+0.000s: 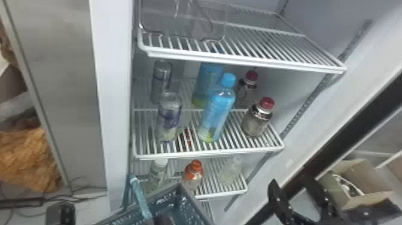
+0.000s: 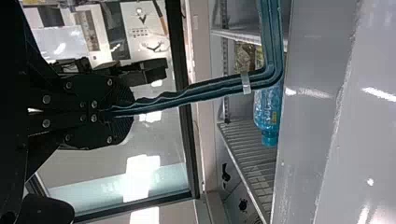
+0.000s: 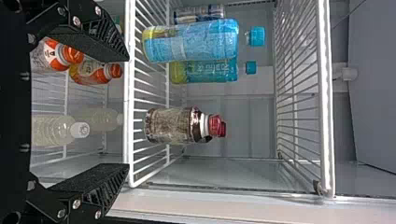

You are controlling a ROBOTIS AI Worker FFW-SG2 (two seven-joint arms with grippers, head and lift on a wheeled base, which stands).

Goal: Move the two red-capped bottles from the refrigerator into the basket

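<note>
- My right gripper (image 1: 291, 181) stands with its fingers well apart, nothing between them, in front of the fridge's lower right side.
- My left gripper (image 1: 162, 220) is clamped on the handle (image 1: 140, 196) of the basket (image 1: 194, 205), which sits in front of the lower shelf (image 1: 222, 195).
- Both red-capped bottles stand upright on the middle shelf (image 1: 209, 153), towards its right: the front bottle (image 1: 257, 122) near the shelf's front edge, the rear bottle (image 1: 246, 91) behind it (from my right wrist, the front one hides nearly all of its mate).
- To the right of the front bottle I have a strip of bare wire, then the shelf's side edge; to its left, a narrow gap before the tall blue bottle (image 1: 218, 110). Open air lies between their caps and the upper shelf (image 1: 239, 58), whose front edge runs across above.
- The tall blue bottle wears a blue label, yellow-green at the foot; the front can (image 1: 169, 119) is silver with purple marks; an orange-capped bottle (image 3: 53, 53) below has orange on its label.
</note>
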